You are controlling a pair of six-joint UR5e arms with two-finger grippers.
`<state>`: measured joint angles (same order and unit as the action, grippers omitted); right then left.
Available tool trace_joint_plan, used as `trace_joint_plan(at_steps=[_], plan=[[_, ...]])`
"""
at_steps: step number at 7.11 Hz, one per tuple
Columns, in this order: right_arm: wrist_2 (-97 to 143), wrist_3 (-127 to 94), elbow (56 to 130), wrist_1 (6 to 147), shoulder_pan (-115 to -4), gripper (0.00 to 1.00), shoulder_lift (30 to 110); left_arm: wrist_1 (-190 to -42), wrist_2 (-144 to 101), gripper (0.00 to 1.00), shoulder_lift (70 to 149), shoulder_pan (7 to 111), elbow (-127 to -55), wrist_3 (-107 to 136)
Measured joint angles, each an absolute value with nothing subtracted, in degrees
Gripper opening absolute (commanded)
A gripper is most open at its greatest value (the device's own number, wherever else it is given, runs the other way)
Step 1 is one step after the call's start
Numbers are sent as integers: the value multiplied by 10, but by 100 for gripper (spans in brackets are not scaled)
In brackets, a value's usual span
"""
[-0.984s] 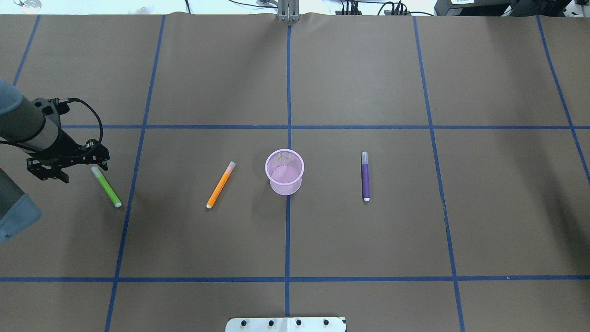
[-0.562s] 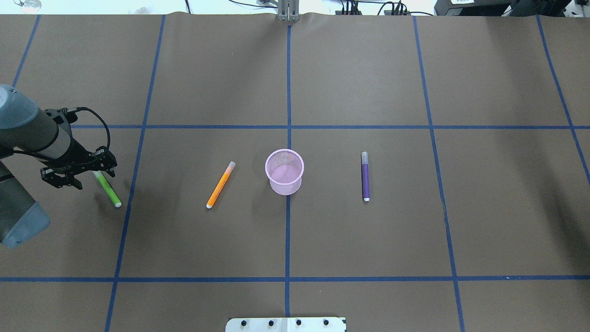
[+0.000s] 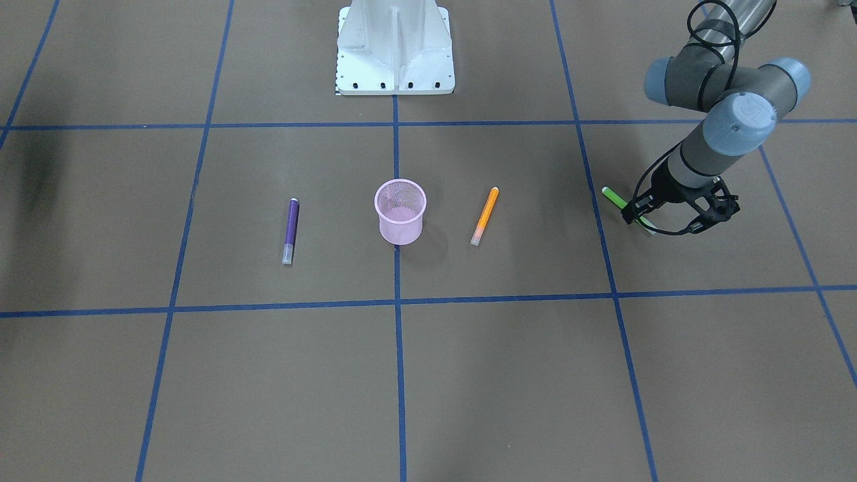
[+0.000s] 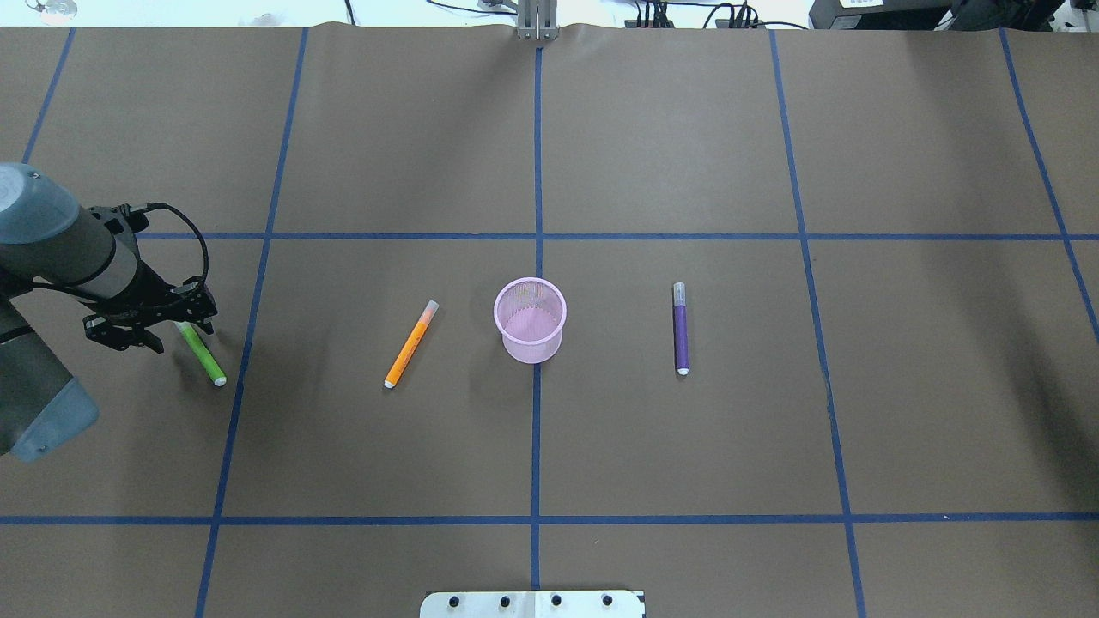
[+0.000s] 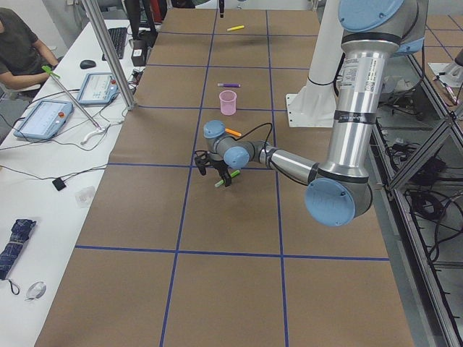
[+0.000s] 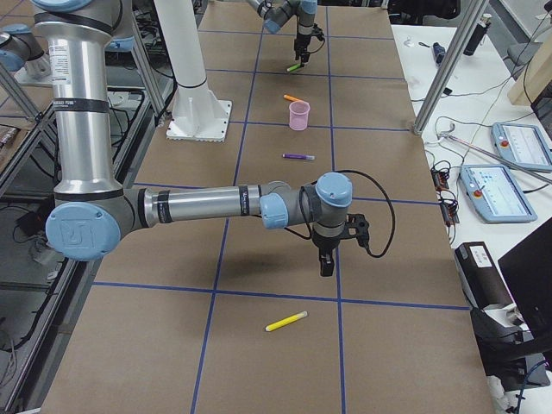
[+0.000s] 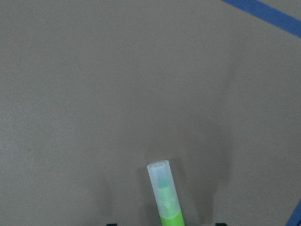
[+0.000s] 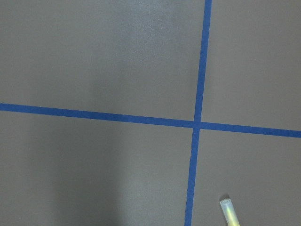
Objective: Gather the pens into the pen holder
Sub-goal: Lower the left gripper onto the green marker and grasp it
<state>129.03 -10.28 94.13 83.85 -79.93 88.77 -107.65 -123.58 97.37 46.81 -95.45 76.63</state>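
The left gripper [image 4: 180, 333] is hanging low over the green pen [image 4: 202, 354], close to its pale cap end. Its jaws are standing open, one on each side of the barrel, and gripping nothing. The green pen is lying flat on the brown table [image 4: 687, 446], far out on the robot's left. The orange pen [image 4: 411, 344] is lying at a slant near the left of the pink pen holder [image 4: 532, 348], which is standing upright at the centre. The purple pen [image 4: 681, 330] is lying farther out on the holder's right. The right gripper [image 6: 325, 263] is pointing down at the table near a yellow pen [image 6: 286, 321]. Its jaws are open.
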Motion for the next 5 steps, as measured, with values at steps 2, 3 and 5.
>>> trace_joint_plan(at_steps=[2, 3, 5], plan=[[1290, -103, 941, 838, -799, 100, 888, -1077, -1236, 11, 974, 466, -951, 766], [1290, -103, 941, 838, -799, 100, 888, -1077, -1236, 0, 975, 466, -950, 766], [1291, -103, 941, 838, -799, 100, 888, -1076, -1236, 0, 975, 466, -948, 765]])
